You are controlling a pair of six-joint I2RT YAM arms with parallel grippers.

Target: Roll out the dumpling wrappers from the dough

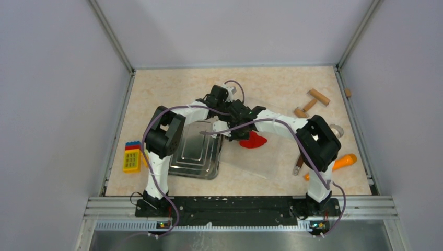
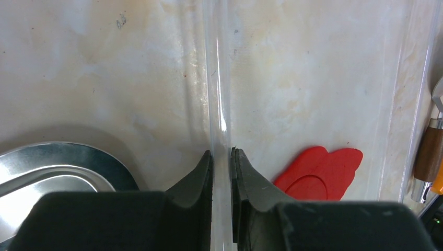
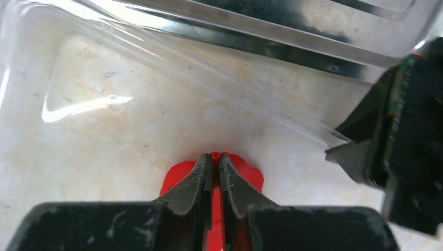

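1. Two arms meeting over the middle of the bench (image 1: pixel 271 83), wrists bent in toward each other above a clear plastic sheet (image 1: pixel 256 162).
2. Right fingers (image 3: pixel 205 170) drawn almost together and closing over the dough (image 3: pixel 175 178): red showing in the narrow slit between the tips and spreading out on either side of them.
3. Dough lying flat on the clear plastic sheet near the centre of the bench. Thin, bright red, wavy at the edges, with a faint round imprint pressed into it, plain in the left wrist view.
4. Left fingers (image 2: pixel 206 167) closed on a raised clear ridge of the plastic sheet, one tip on each side of it.
5. In the left wrist view, dough off to the right of those fingers and apart from them, on the far side of the ridge.
6. From the right wrist, left fingers seen at the sheet's edge, near the dough but not touching it.
7. Metal tray (image 1: pixel 197 151) on the left arm's side, right against the sheet's edge. Overlapping or merely touching: cannot tell.
8. Far right corner of the bench: a wooden mallet (image 1: pixel 312 102).
9. By the right arm's elbow: an orange carrot (image 1: pixel 345 161), with a wood-handled tool (image 1: pixel 299 163) just beside it.
10. At the left edge of the bench: a small stack of toy bricks (image 1: pixel 132 157), yellow and blue, well apart from the dough.
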